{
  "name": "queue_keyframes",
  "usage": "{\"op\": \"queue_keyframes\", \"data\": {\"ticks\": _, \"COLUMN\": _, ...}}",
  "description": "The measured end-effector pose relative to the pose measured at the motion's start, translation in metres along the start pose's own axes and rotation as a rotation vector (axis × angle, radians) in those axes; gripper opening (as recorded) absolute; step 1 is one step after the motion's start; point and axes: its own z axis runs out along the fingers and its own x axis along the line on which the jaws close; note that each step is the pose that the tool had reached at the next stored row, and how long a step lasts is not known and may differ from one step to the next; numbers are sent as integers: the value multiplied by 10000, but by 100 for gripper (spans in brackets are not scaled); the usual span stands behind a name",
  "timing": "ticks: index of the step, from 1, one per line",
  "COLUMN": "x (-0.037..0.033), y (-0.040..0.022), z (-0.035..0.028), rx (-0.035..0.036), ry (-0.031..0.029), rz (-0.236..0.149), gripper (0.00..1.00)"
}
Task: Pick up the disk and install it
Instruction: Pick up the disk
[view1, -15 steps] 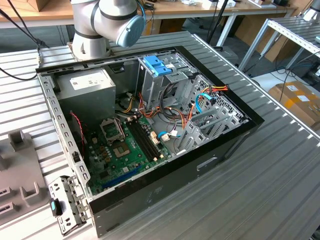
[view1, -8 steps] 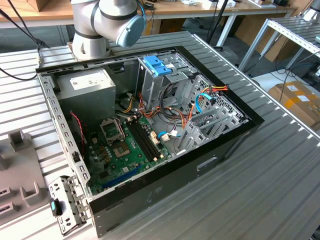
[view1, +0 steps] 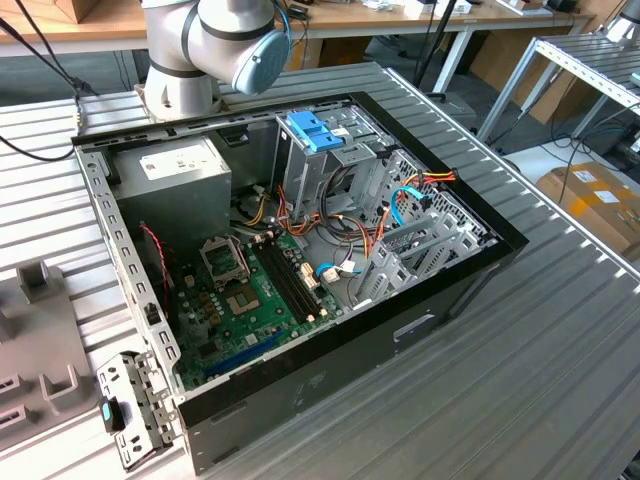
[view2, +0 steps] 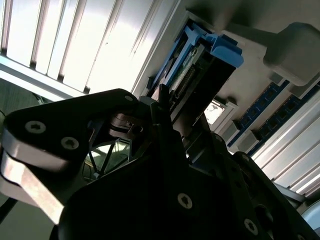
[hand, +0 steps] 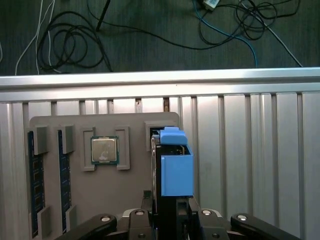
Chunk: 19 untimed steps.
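The jaws of the gripper (hand: 172, 216) pinch the disk (hand: 176, 167), which stands on edge in its light-blue caddy over a slot of the grey parts tray (hand: 130, 195). I cannot tell whether it still sits in that slot. The tray lies near the table's (hand: 260, 150) edge and also holds a processor chip (hand: 104, 150) and memory sticks (hand: 33, 190). The open computer case (view1: 300, 385) sits mid-table.

Disk (hand: 176, 172) w/ lt-blue caddy rail, on edge, gripped in pincer (hand: 171, 212).

Ribbed metal surface (view1: 570, 330) carries an open computer case (view1: 330, 380). Grey parts tray (view1: 40, 340) lies beside it.
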Motion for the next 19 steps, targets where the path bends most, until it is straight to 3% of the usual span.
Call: {"op": "queue_keyframes", "data": {"ticks": 19, "x": 0, "y": 0, "z": 0, "rx": -174, "ry": 7, "rz": 4, "gripper": 35}}
